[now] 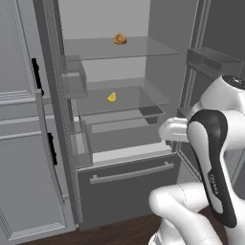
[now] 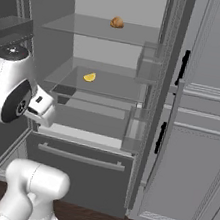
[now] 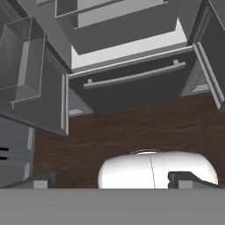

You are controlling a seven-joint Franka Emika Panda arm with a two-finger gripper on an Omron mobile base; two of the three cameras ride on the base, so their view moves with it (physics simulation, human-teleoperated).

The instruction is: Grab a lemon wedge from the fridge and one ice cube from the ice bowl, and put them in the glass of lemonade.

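**Fridge is open, lemon wedge not grabbed yet**

So here's where we're at. Going left to right in the left base view: the paneled grey cabinets point(image 1: 21, 143) with black handles sit on the far left, then the fridge point(image 1: 119, 191) with both doors swung open, then our arm rising at the lower right. Inside, the lemon wedge point(image 1: 111, 97) is a tiny yellow bit lying on the middle clear shelf point(image 1: 129, 103), left of centre. One shelf up there's a small brownish lump point(image 1: 120, 39) that we can't identify.

In the right base view the same wedge point(image 2: 89, 77) sits on that middle shelf, above and to the right of the hand.

The gripper point(image 3: 112, 180) is pointed down at the dark wood floor point(image 3: 132, 127) and the bottom drawer point(image 3: 132, 83), with its fingertips point(image 3: 39, 181) spread wide and nothing between them. It's well apart from the wedge.

Our read: door opening is done, and that's about it. We've got the wedge pickup, the ice cube and both drops into the glass left to do.
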